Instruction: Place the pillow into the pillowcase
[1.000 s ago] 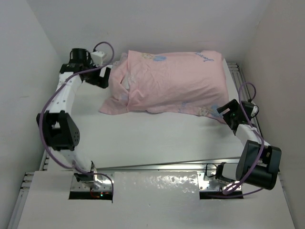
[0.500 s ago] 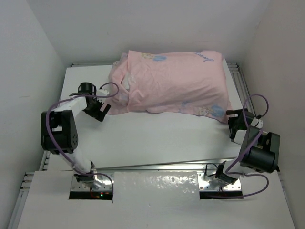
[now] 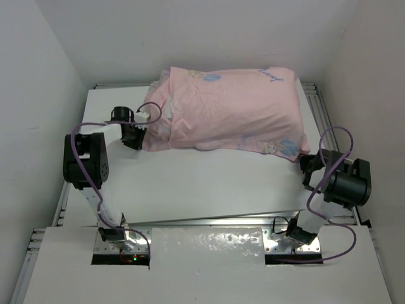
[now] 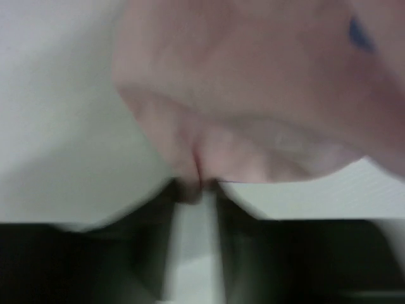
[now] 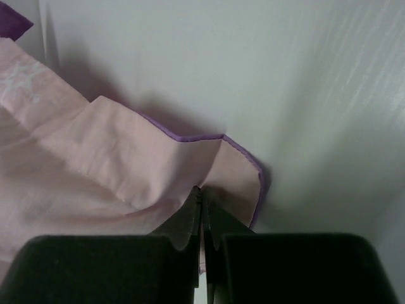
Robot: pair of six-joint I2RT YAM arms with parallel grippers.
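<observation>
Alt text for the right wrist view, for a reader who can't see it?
The right arm's two black fingers are shut on a fold near the corner of a pale pink fabric pillowcase with a thin purple edge. The cloth spreads away to the left over a white table surface, which fills the upper right.

A white table with a metal rail along its right side carries a plump pink pillowcase, lying across the far half
</observation>
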